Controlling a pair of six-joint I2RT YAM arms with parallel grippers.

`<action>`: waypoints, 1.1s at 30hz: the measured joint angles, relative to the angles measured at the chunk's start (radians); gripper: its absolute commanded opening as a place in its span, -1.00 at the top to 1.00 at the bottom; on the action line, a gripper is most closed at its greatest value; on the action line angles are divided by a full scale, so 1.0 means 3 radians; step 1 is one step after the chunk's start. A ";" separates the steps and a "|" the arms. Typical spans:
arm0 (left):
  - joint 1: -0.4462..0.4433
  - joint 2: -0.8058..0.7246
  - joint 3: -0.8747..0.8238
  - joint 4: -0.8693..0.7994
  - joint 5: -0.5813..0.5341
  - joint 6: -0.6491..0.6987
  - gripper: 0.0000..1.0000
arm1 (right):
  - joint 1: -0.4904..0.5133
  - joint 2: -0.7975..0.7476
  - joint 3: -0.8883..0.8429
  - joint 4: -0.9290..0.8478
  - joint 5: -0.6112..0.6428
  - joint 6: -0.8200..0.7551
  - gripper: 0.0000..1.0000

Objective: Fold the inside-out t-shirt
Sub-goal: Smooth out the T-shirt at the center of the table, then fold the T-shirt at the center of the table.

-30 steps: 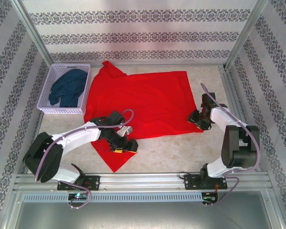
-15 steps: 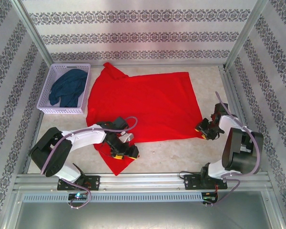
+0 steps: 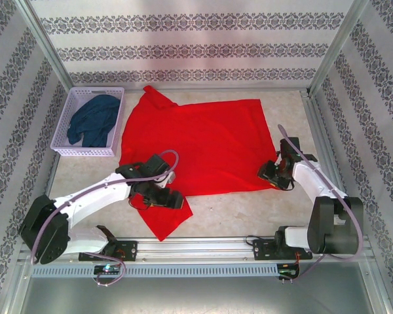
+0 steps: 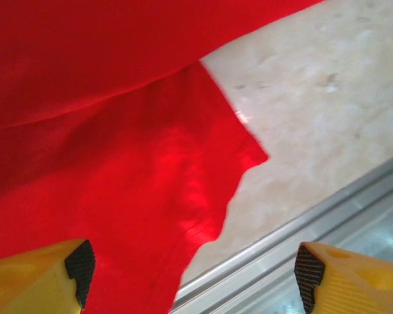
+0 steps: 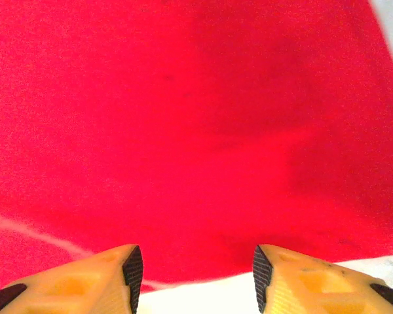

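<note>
T-shirt (image 3: 196,140), red, spread flat across mid tabletop (image 3: 249,212), one flap (image 3: 164,219) trailing toward the near edge, likely laid out for folding. Left jaws wide open over that flap, gripping nothing; right jaws half open at the hem toward the right edge, empty too.

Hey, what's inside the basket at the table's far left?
A crumpled dark navy-blue garment lies inside the basket. It covers much of the floor, so anything beneath it cannot be seen.
</note>
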 measured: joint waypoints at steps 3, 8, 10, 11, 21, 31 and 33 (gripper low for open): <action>-0.0292 -0.0037 -0.0024 -0.0197 -0.0259 -0.0135 -0.52 | 0.0136 -0.0018 0.0017 -0.0009 0.0034 -0.0009 -0.03; -0.1036 0.0010 -0.0098 -0.0383 -0.0481 -0.0398 -0.53 | 0.0150 -0.0017 0.0022 0.0009 0.0041 -0.0011 -0.03; -0.1226 0.0100 -0.0139 -0.0384 -0.0534 -0.0482 -0.53 | 0.0150 -0.0017 0.0045 0.0010 0.0037 -0.0023 -0.03; -0.1274 0.0149 -0.0153 -0.0383 -0.0557 -0.0505 -0.51 | 0.0150 -0.0017 0.0064 0.0013 0.0033 -0.0025 -0.03; -0.1431 0.0721 -0.0167 -0.0304 -0.0755 -0.0514 0.05 | 0.0150 -0.0154 0.0125 0.0027 0.0032 -0.0098 -0.04; -0.1486 0.0746 -0.0118 -0.0328 -0.0813 -0.0415 0.45 | 0.0148 -0.0242 0.0125 -0.0024 0.0033 -0.0122 -0.06; -0.1485 0.0746 -0.0104 -0.0337 -0.0841 -0.0380 0.56 | 0.0148 -0.0240 0.0125 -0.0031 0.0034 -0.0122 -0.09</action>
